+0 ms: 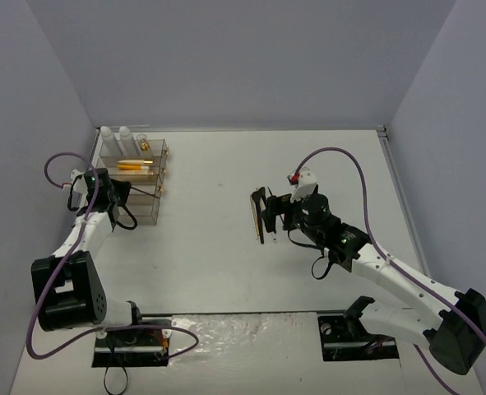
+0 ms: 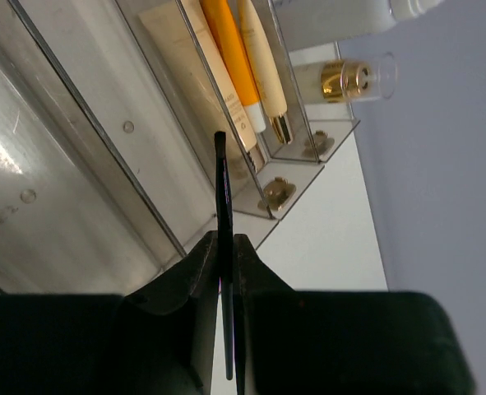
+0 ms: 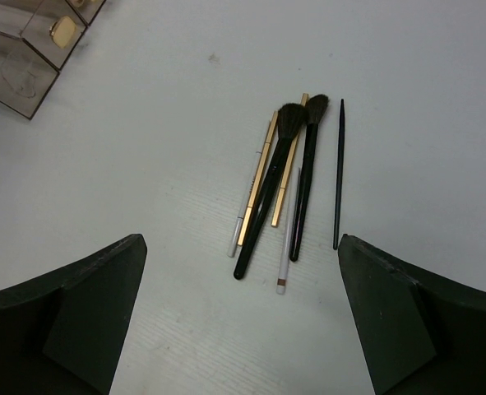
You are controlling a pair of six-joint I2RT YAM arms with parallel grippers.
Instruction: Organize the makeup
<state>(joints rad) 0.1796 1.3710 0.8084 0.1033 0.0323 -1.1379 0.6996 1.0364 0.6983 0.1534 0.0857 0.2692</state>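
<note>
A loose cluster of slim makeup tools (image 3: 280, 189) lies on the white table (image 3: 144, 164), a little right of centre. It holds two black brushes (image 3: 305, 181) with dark bristle heads, a couple of gold-coloured sticks (image 3: 257, 173) and a pale pencil (image 3: 283, 267), all overlapping at slight angles. One very thin black stick (image 3: 338, 173) lies on its own just beside them. The right gripper (image 3: 241, 247) hangs above this cluster with its jaws spread wide, one finger showing at each side of the pile, holding nothing. At the far left of the table stands a clear tiered acrylic drawer box (image 1: 144, 210). Two white-grey bottles (image 1: 117, 138) stand upright side by side at its back, with a gold-capped glass vial (image 2: 354, 80) just beside them. On the tier in front of them an orange tube (image 2: 226, 49) and beige tubes (image 2: 263, 66) lie side by side, caps pointing the same way. Small gold-coloured knobs (image 2: 277, 192) show on the drawer fronts. The left gripper (image 2: 224, 247) is above the left side of the box, its jaws pressed together on a slim black brush (image 2: 221, 189). The brush sticks out past the fingertips towards the clear wall of the box. Whether its tip touches the acrylic cannot be told.
</note>
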